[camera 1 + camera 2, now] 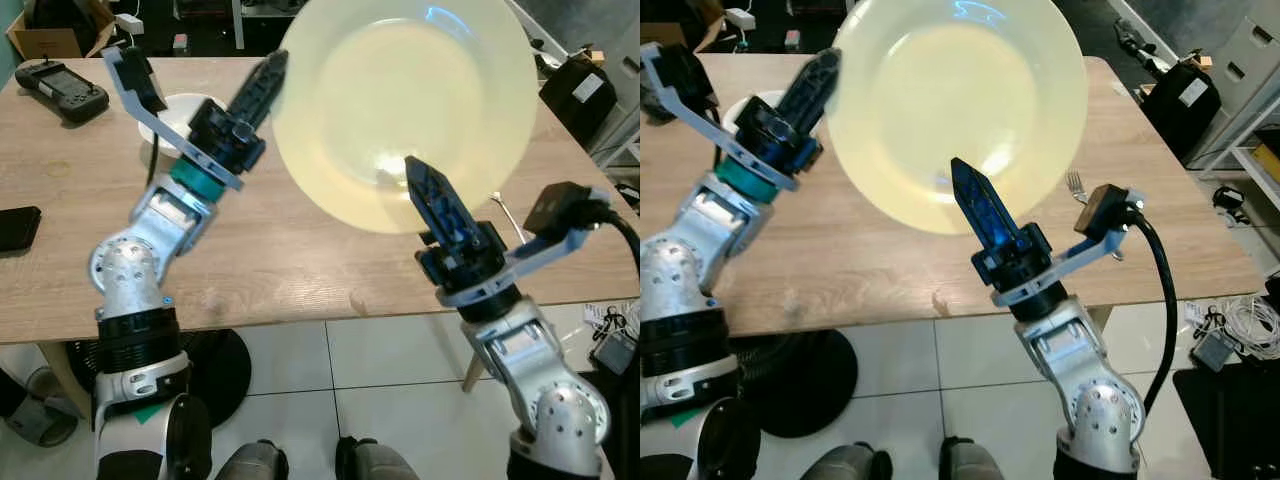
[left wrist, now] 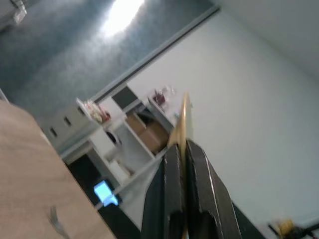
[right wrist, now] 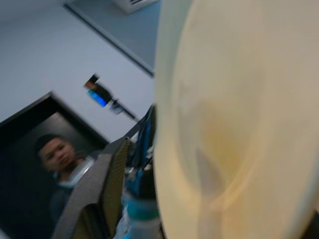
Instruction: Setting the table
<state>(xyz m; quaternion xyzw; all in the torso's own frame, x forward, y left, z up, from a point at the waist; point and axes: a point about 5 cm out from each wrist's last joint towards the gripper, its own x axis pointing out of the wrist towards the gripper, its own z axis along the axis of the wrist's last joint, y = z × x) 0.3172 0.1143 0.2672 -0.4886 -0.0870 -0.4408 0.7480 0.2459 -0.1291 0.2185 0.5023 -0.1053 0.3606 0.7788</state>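
Desk (image 1: 300, 270) of pale wood sits below the robot, and things go like this from left to right. A black phone (image 1: 18, 226) lies at the left edge, with a black controller (image 1: 62, 90) farther back. A white bowl (image 1: 180, 112) rests behind the left pincer (image 1: 272, 72), which is squeezed tight on the rim of 1 big yellow plate (image 1: 400, 100). The plate is up in the air above the desk. The right pincer (image 1: 415, 170) is open around the plate's near rim. A fork (image 1: 1076, 186) lies on the desk at the right. I think the plate is being carried; next both arms should lower it flat by the fork.
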